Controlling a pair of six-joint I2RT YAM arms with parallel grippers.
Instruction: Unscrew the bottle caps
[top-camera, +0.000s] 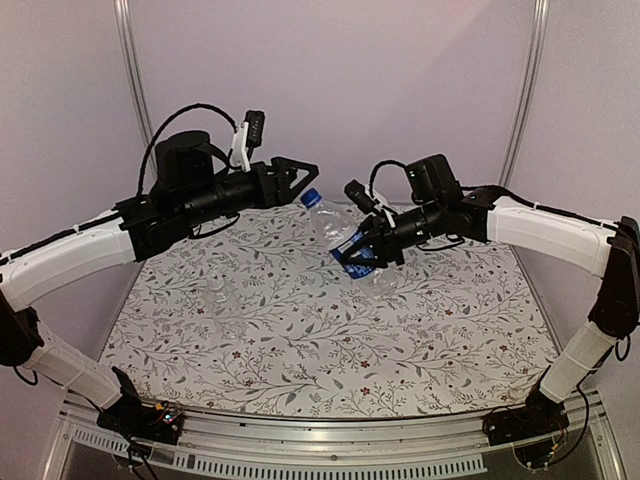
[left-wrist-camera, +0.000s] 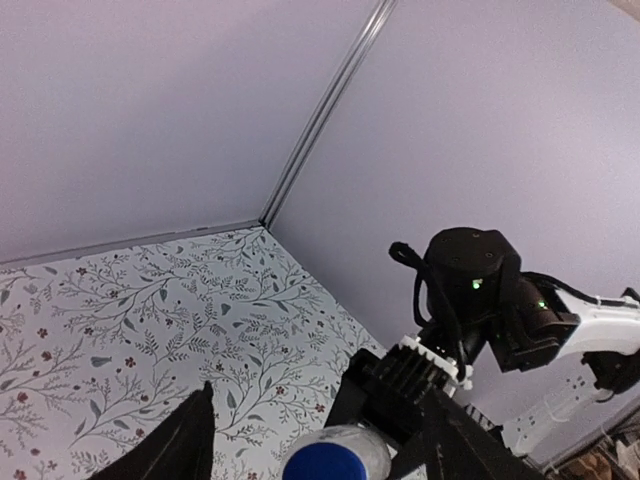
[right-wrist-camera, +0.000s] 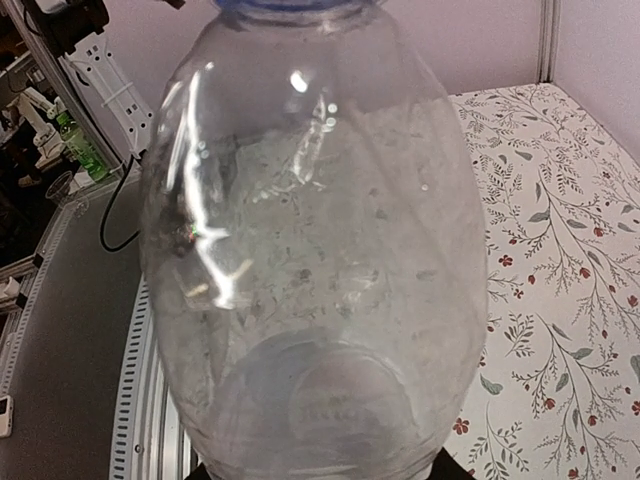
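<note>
Top view: labelled bottle (top-camera: 335, 228), tilted above floral surface (top-camera: 300, 360), is grasped by right end effector (top-camera: 360, 258). Left end effector (top-camera: 306, 188) is released at blue cap (top-camera: 310, 197).
Left wrist: cap is seen between parted fingers (left-wrist-camera: 190, 440); slipping is risked by off-centre closing.
Right wrist: bottle could be twisted in the grip. Surface is bounded by pale walls (top-camera: 330, 80).

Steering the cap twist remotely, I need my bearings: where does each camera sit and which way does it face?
Top external: high behind the bases, looking down over the floral table; shows both arms, the open left gripper and the right gripper clamping the labelled bottle.
Left wrist: on the left arm, looking along its own fingers at the blue cap and the right arm beyond.
Right wrist: looking along the labelled bottle from its base; own fingers barely show.
Shared: the blue cap appears in all three.
</note>
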